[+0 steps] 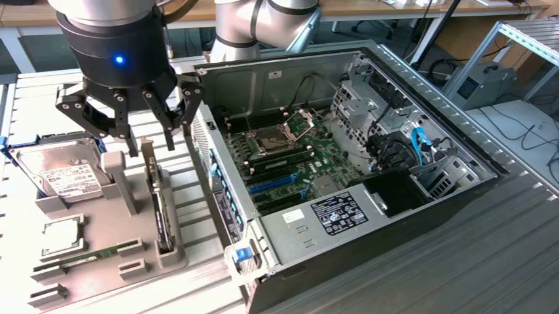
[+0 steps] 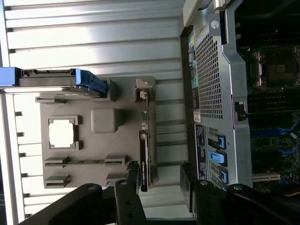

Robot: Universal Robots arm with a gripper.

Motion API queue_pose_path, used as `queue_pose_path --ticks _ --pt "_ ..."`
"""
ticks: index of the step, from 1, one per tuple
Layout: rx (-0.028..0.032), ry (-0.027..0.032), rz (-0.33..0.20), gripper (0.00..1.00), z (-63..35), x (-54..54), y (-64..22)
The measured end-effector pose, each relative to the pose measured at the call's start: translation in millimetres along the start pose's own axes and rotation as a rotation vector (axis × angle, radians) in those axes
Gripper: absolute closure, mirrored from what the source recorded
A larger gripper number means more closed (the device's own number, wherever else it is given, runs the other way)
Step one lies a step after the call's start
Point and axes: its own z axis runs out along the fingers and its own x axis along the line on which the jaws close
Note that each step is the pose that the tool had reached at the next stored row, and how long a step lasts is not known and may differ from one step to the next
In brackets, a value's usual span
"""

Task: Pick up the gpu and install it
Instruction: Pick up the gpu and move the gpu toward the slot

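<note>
The gpu [image 1: 158, 204] [image 2: 144, 157] stands on edge in the holder [image 1: 105, 243] [image 2: 93, 149], along the holder's side nearest the case [image 1: 262, 82] [image 2: 212, 93]. The end effector [image 1: 153, 144] [image 2: 157, 187] hangs over that side, fingers apart, gripping nothing, straddling the card's end.

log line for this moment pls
phase: pre-grasp | gripper: open, hovering over gpu | gpu: on edge in grey tray slot, not held | computer case: side open, gpu not installed
</note>
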Motion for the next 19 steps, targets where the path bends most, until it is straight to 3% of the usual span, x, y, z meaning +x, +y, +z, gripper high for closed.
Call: queue_pose_path --ticks 19 --pt "0.0000 0.0000 0.000 0.52 6.6 0.2 -0.3"
